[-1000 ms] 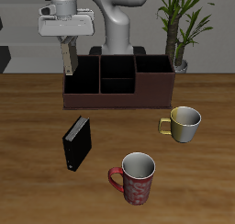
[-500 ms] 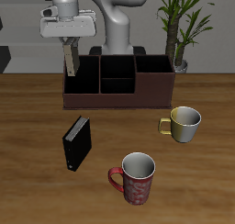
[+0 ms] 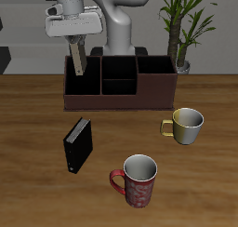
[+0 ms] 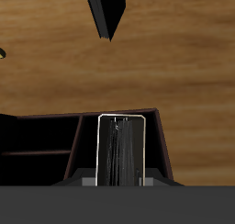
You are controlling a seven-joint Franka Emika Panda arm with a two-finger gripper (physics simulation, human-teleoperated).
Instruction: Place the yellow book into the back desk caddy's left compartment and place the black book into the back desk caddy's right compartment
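My gripper (image 3: 76,43) is shut on the yellow book (image 3: 78,58), a thin pale greyish book that hangs upright and slightly tilted from the fingers. It is held just above the left compartment of the back desk caddy (image 3: 121,97), a long dark reddish-brown box with black inside. In the wrist view the yellow book (image 4: 122,150) stands edge-on over the caddy's end section (image 4: 41,140). The black book (image 3: 77,144) lies on the table in front of the caddy, apart from the gripper; it also shows in the wrist view (image 4: 107,9).
A golden mug (image 3: 188,125) stands in front of the caddy's other end. A red patterned mug (image 3: 138,180) stands near the table's front edge, beside the black book. A potted plant (image 3: 181,26) is behind the caddy.
My gripper has carried the yellow book sideways from over the caddy's outer wall to over its end compartment. The book now tilts slightly. Nothing else moved.
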